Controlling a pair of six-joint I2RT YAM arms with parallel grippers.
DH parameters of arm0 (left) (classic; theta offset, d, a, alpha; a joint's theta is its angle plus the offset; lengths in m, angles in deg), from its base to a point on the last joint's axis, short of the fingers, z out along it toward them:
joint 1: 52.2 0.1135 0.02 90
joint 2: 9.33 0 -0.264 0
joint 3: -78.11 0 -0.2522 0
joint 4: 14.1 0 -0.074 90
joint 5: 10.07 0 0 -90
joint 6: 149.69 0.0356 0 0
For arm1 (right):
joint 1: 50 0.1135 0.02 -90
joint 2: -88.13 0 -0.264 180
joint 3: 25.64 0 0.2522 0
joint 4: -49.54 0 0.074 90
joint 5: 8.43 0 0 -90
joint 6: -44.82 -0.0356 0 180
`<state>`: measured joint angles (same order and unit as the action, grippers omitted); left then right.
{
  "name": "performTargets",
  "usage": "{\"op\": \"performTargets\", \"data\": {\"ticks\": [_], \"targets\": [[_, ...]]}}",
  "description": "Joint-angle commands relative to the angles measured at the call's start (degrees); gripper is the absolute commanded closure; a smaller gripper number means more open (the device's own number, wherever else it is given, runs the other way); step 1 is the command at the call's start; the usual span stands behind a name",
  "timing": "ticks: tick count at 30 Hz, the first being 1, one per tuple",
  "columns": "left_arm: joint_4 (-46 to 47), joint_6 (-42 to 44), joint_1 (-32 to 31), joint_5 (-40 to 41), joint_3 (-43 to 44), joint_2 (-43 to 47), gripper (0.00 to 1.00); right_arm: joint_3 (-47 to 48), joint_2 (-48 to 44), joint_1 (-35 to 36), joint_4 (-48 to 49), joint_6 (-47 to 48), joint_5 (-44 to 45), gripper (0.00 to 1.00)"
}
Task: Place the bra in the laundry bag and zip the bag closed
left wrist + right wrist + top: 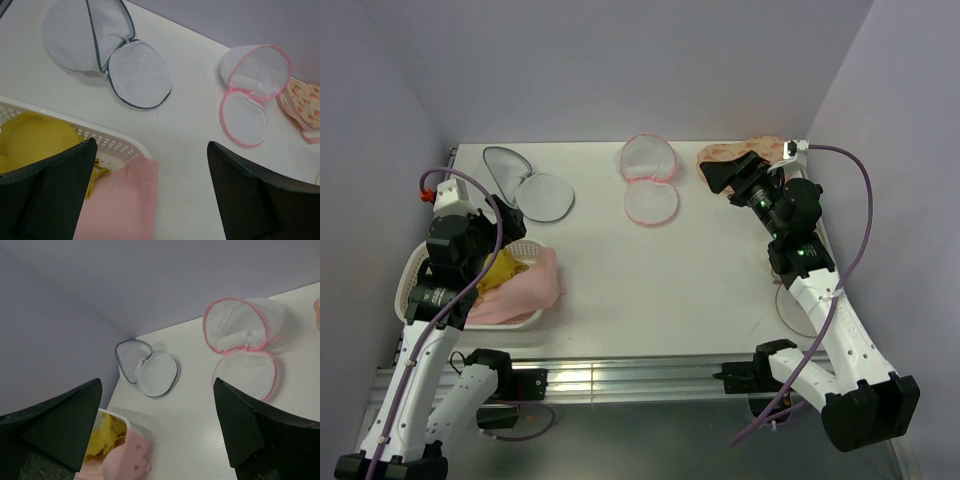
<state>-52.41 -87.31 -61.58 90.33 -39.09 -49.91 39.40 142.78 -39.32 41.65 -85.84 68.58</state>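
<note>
The laundry bag [545, 195] [140, 75] [157, 375] lies unzipped at the back left, its two white mesh domes with a grey rim spread flat. A pink bra [535, 285] [125, 200] [127, 460] drapes over the white basket's [412, 270] right edge, and a yellow bra [500, 270] [35, 140] lies inside it. Above that basket hovers my left gripper [492, 245] [152, 145], open and empty. My right gripper [722, 173] [158, 382] is open and empty too, raised at the back right and facing left across the table.
A pink-rimmed mesh bag [650, 200] [245, 117] [245, 372] lies open at the back centre. A peach patterned padded piece [745, 150] [302, 102] sits in the back right corner, just behind the right gripper. Purple walls close the back and both sides.
</note>
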Motion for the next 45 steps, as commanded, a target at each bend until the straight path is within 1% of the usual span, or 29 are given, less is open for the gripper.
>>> {"op": "performTargets", "data": {"ticks": [1,9,12,15,17,20,22,23,25,26,28,30,33,36,39,41,45], "targets": [[1.5,1.4,0.5,0.2,1.9,0.5,0.01,-0.2,-1.2,-0.2,1.9,1.3,0.0,0.00],[1.8,1.4,0.9,0.0,1.8,0.5,0.01,-0.3,-0.2,-0.3,1.5,0.8,-2.0,0.00],[2.4,1.2,1.3,1.2,2.1,0.0,0.01,-0.2,0.5,-0.3,1.2,0.4,-2.7,0.00],[2.3,0.0,1.9,4.6,4.0,-2.7,0.01,0.7,2.0,-0.3,-0.8,0.5,-3.6,0.00],[1.7,-0.7,2.3,4.4,5.7,-5.0,0.01,1.2,2.8,-0.3,-2.4,0.8,-4.5,0.00],[1.0,-1.7,2.4,5.6,9.3,-10.4,0.01,1.0,3.5,-0.3,-3.4,0.8,-4.8,0.00],[0.5,-2.4,2.9,8.6,12.3,-15.4,0.01,0.3,3.4,-0.3,-3.2,0.8,-5.6,0.00],[1.0,-2.6,3.2,8.9,13.2,-18.8,0.01,0.0,3.3,-0.3,-3.1,0.8,-5.8,0.00],[1.8,-3.1,4.5,9.2,15.8,-22.9,0.01,-0.8,2.9,-0.3,-3.1,0.8,-5.8,0.00],[1.6,-3.3,4.9,10.5,17.0,-27.1,0.01,-0.8,2.7,-0.3,-3.7,0.8,-5.8,0.00],[1.4,-4.6,6.1,12.7,20.4,-31.6,0.02,-0.3,2.7,-0.3,-4.4,1.5,-5.8,0.00],[1.9,-5.3,6.7,12.5,23.0,-36.9,0.06,0.5,2.8,-0.3,-5.4,1.8,-6.0,0.00],[2.1,-6.2,6.8,13.2,24.6,-41.5,0.08,0.4,2.4,-0.3,-6.6,1.8,-7.1,0.00],[2.9,-7.7,6.9,12.7,23.7,-42.7,0.08,-0.7,1.6,-0.3,-6.4,1.9,-8.7,0.00],[1.5,-9.7,6.9,13.9,22.0,-41.6,0.10,-1.6,1.9,-0.2,-6.1,2.1,-9.9,0.00],[0.0,-11.5,6.9,15.6,19.6,-38.4,0.09,-1.4,2.6,0.8,-6.5,2.8,-10.6,0.00],[-2.3,-15.2,6.9,18.3,11.5,-31.4,0.09,-0.3,5.9,2.9,-8.3,4.5,-8.5,0.00]]}}
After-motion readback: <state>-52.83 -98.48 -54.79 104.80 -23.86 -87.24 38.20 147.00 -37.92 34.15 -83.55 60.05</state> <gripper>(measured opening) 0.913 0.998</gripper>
